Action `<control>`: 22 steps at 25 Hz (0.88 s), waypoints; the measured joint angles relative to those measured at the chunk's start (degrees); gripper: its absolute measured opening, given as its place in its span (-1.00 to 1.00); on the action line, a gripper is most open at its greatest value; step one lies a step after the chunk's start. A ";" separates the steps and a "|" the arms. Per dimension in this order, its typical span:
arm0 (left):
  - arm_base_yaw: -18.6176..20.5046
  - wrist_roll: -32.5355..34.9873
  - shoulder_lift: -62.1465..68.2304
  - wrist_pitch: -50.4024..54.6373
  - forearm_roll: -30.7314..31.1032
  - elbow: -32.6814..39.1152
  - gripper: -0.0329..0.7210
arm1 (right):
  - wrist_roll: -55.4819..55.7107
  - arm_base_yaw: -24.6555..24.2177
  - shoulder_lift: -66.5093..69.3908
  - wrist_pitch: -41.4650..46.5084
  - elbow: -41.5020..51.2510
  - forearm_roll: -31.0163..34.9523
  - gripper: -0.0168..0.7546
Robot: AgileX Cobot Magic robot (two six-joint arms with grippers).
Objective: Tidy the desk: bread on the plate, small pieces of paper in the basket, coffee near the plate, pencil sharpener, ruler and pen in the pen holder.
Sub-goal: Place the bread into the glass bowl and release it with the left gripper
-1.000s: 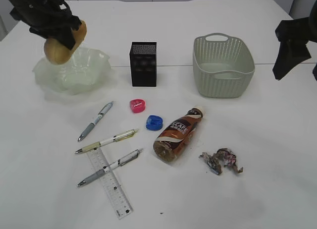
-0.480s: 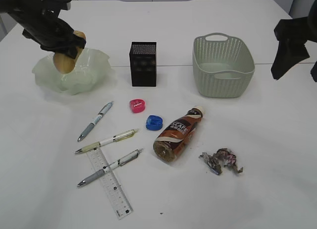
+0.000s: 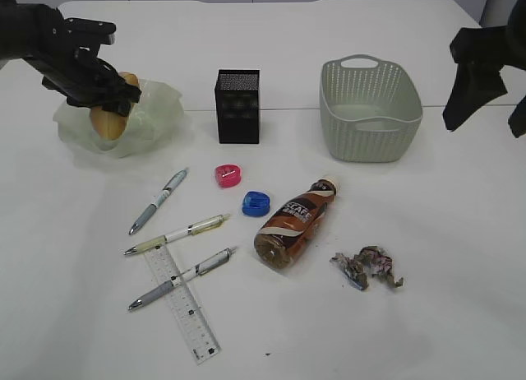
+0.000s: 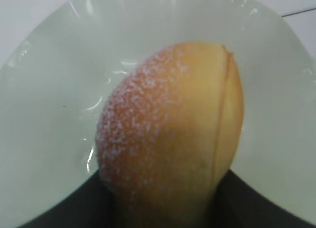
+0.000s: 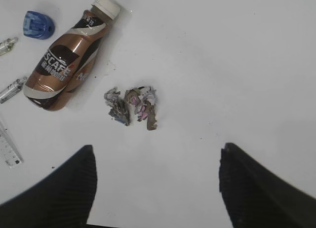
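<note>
My left gripper point(image 3: 105, 99) is opening around the golden bread roll point(image 3: 107, 121), which rests down inside the pale green plate point(image 3: 156, 108); in the left wrist view the bread point(image 4: 173, 134) fills the frame over the plate point(image 4: 44, 104). My right gripper point(image 3: 481, 84) is open and empty, high at the right edge. The coffee bottle point(image 3: 292, 225) lies on its side mid-table. Crumpled paper point(image 3: 368, 266) lies right of it. The black pen holder point(image 3: 238, 106) and grey basket point(image 3: 370, 108) stand at the back. Two sharpeners, pink point(image 3: 228, 176) and blue point(image 3: 256, 203), three pens point(image 3: 177, 234) and a ruler point(image 3: 182, 304) lie at front left.
In the right wrist view the coffee bottle point(image 5: 69, 65), the paper scraps point(image 5: 133, 107) and the blue sharpener point(image 5: 38, 24) lie on the white table below my open right fingers point(image 5: 158, 183).
My left gripper has lowered the bread from above the plate down into it. The right gripper has stayed put.
</note>
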 joint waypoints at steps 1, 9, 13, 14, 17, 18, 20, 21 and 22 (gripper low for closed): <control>0.00 0.00 0.18 -0.47 -0.21 0.00 -0.02 | 0.06 0.00 0.00 0.00 0.00 0.00 0.51; 0.21 -3.21 0.77 -3.32 -0.53 0.00 0.59 | 6.33 0.00 0.00 0.00 0.00 0.09 0.51; 0.21 -3.49 0.77 -3.76 -0.55 -0.04 0.62 | 6.81 0.00 0.00 0.00 0.00 -0.37 0.51; 0.21 -3.58 0.77 -3.76 -0.65 -0.04 0.62 | 6.81 0.00 0.00 0.00 0.00 -0.37 0.51; 0.21 -3.62 0.77 -3.76 -0.53 -0.04 0.63 | 6.83 0.00 0.00 0.00 0.00 -0.39 0.51; 0.21 -3.71 0.77 -3.20 -0.44 -0.15 0.63 | 6.83 0.00 0.00 0.00 0.00 -0.39 0.51; 0.21 -3.92 0.85 -2.26 0.67 -0.93 0.63 | 6.96 0.00 0.00 0.00 0.00 -0.39 0.54; 0.21 -4.01 0.85 -2.38 1.20 -1.16 0.63 | 6.96 0.00 0.00 0.00 0.00 -0.39 0.53; 0.21 -4.36 0.85 -2.63 2.12 -1.52 0.63 | 6.96 0.00 0.00 0.00 0.00 -0.39 0.53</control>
